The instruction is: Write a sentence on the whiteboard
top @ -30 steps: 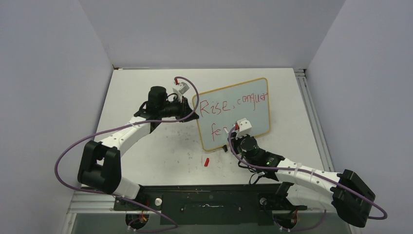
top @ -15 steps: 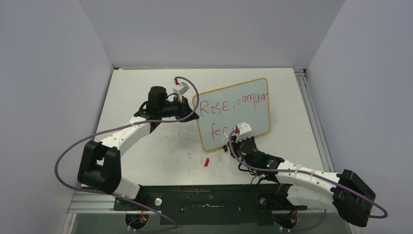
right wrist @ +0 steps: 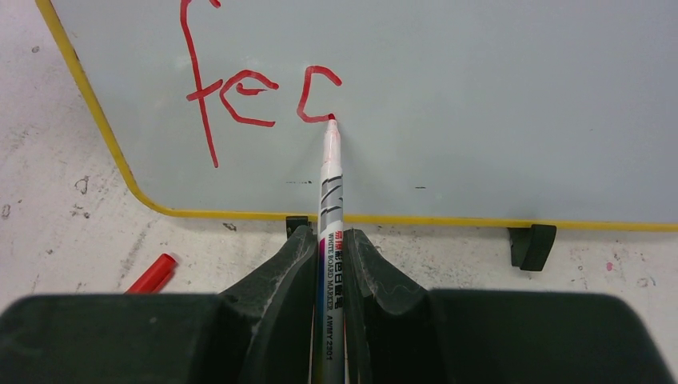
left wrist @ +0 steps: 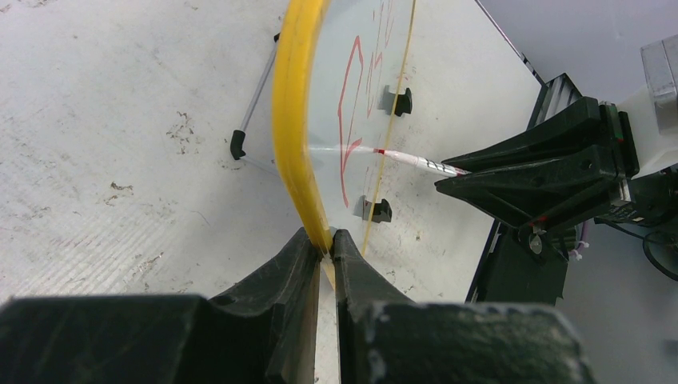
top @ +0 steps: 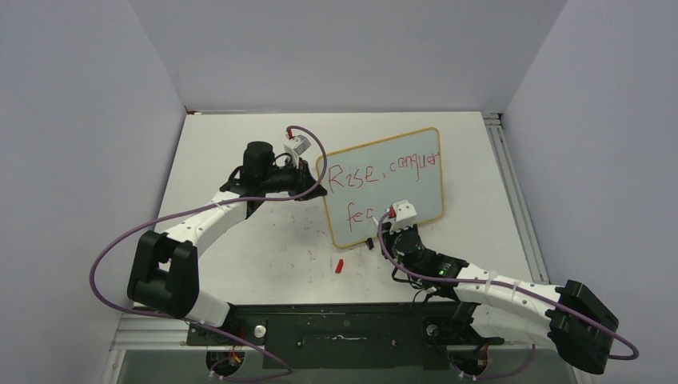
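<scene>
The whiteboard [top: 416,190] stands upright on the table, with a yellow-looking frame and black clip feet [right wrist: 533,245]. The sentence [top: 382,171] in red reads "Rise, conquer" on the top line and "fe" plus a curved "c" stroke [right wrist: 264,100] below. My left gripper [left wrist: 330,244] is shut on the board's left frame edge [left wrist: 292,104]. My right gripper [right wrist: 331,240] is shut on a whiteboard marker [right wrist: 329,184]. The marker's red tip touches the board at the end of the "c" stroke. The marker also shows in the left wrist view [left wrist: 416,161].
A red marker cap [top: 339,266] lies on the scuffed white tabletop just in front of the board's lower left corner, and also shows in the right wrist view [right wrist: 152,274]. A thin wire stand leg [left wrist: 249,120] props the board from behind. Grey walls enclose the table.
My right gripper has shifted a little to the right along the second line with the marker. A new curved red stroke now follows "fe". The left arm and board have not moved.
</scene>
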`<action>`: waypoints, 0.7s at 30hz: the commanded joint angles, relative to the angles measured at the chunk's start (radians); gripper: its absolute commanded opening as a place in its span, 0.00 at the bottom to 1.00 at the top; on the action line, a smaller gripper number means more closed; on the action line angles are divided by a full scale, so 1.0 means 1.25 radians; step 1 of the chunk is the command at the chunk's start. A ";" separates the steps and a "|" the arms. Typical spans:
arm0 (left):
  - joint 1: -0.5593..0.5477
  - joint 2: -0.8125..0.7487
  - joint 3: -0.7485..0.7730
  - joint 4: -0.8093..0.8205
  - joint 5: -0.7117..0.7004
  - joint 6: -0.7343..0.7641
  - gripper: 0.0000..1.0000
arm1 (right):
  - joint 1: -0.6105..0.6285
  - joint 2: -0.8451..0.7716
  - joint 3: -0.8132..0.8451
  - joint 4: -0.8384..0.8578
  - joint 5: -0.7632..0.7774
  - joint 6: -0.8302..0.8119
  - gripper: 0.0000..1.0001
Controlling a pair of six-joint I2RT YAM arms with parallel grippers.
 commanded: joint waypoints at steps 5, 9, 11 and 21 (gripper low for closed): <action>-0.001 -0.028 0.030 0.029 0.019 0.007 0.00 | -0.004 0.000 0.042 0.039 0.037 -0.036 0.05; -0.001 -0.029 0.030 0.030 0.019 0.008 0.00 | -0.006 0.009 0.052 0.053 0.037 -0.047 0.05; -0.001 -0.028 0.030 0.030 0.020 0.007 0.00 | -0.007 0.013 0.055 0.058 0.038 -0.051 0.05; -0.001 -0.028 0.030 0.030 0.021 0.007 0.00 | -0.011 0.018 0.043 0.051 0.029 -0.038 0.05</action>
